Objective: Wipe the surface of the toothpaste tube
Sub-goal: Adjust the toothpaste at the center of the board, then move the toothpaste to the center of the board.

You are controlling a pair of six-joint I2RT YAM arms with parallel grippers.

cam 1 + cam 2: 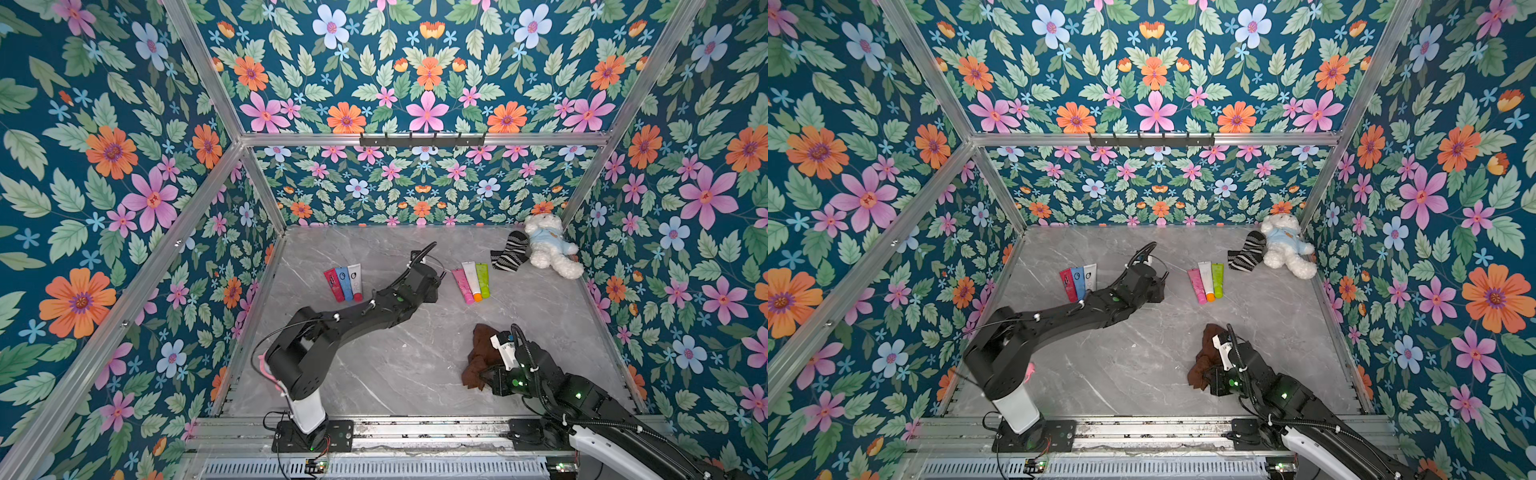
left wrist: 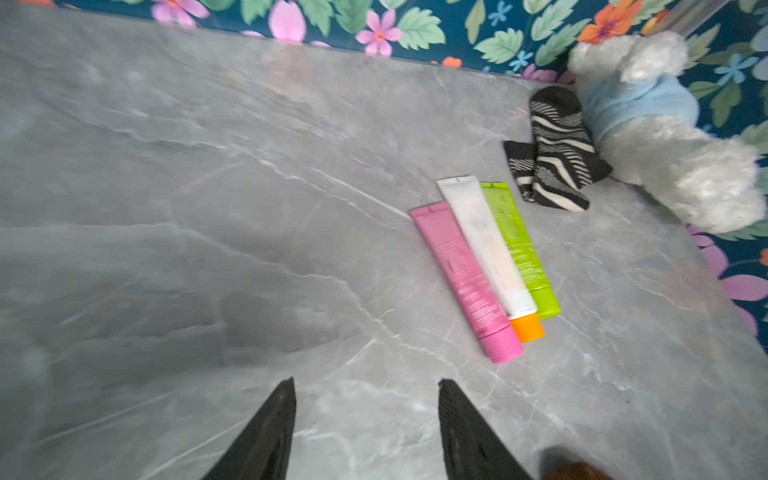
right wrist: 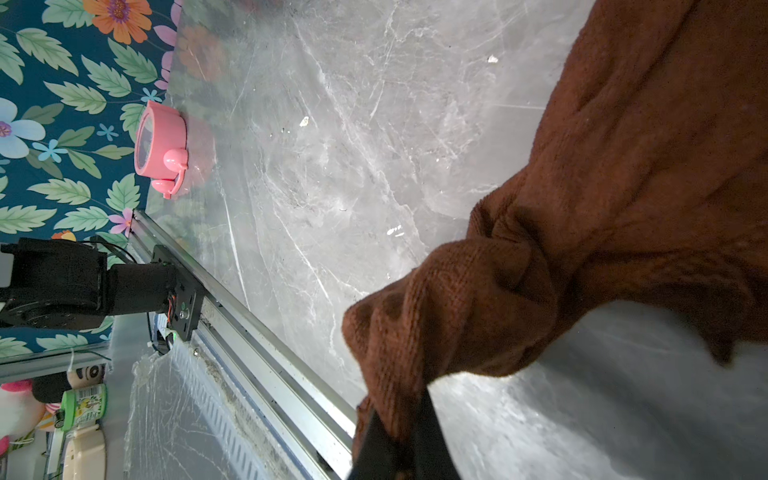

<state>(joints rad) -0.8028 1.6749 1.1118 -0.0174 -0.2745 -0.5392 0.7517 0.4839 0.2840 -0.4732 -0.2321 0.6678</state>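
Left fingers (image 1: 438, 279): we see them part open, nothing between them, over bare bench (image 1: 395, 374) between the two sets of tubes.
Right fingers (image 1: 485, 376): pressed together on a bunched edge of the brown cloth (image 1: 478, 353), at about 5 o'clock on the bench.
Toothpaste tubes: two trios lie flat. The red tube (image 1: 333, 284), blue tube (image 1: 343, 282) and white tube (image 1: 354, 279) sit at 9 o'clock of the left fingers. The pink tube (image 1: 462, 286), orange-capped white tube (image 1: 471, 280) and green tube (image 1: 483, 279) sit at 3 o'clock of them. We cannot tell which one is due for wiping.
Long axis: every tube runs roughly from 12 to 6 o'clock, cap end at 6, and each touches its neighbour.
Bearing that matters: the pink tube lies just beside the left fingers at 3 o'clock, its long side towards them.
Nearer arm: the left arm is nearer both trios. The cloth lies well apart from the right trio, at about 6 o'clock of it.
Our judgement: the left fingers should close across a tube's narrow width, then the cloth must travel towards 12 o'clock to meet it.
Bystanders: the striped sock (image 1: 509, 251) and white teddy bear (image 1: 548, 247) lie at 1 o'clock of the right trio.
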